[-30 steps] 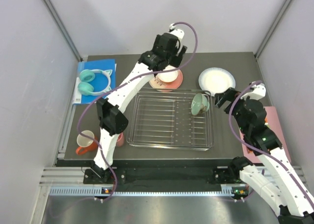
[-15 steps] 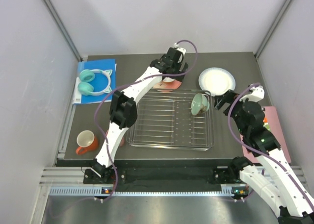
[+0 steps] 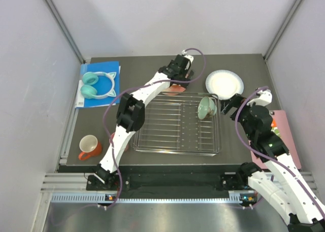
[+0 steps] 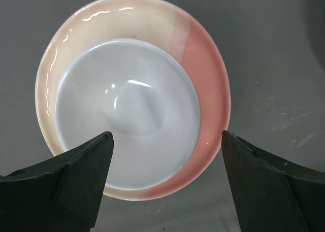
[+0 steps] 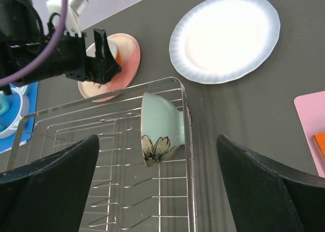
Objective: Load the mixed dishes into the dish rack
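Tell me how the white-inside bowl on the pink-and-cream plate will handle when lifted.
The bowl looks glazed, with bright highlights, so it is probably stiff, slippery and breakable. It sits on the pink-and-cream plate, so a nudge may slide it or shift the plate. Its rounded wall could slip from the open left gripper hovering above.

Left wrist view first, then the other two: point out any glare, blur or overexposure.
Left wrist: glare streaks on the upper-left rim of the pink-and-cream plate and a highlight inside the bowl; the fingers are dark, underexposed shapes. Right wrist: the white plate is nearly washed out at its centre; the fingers equally dark. Top external: even light, sharp throughout.
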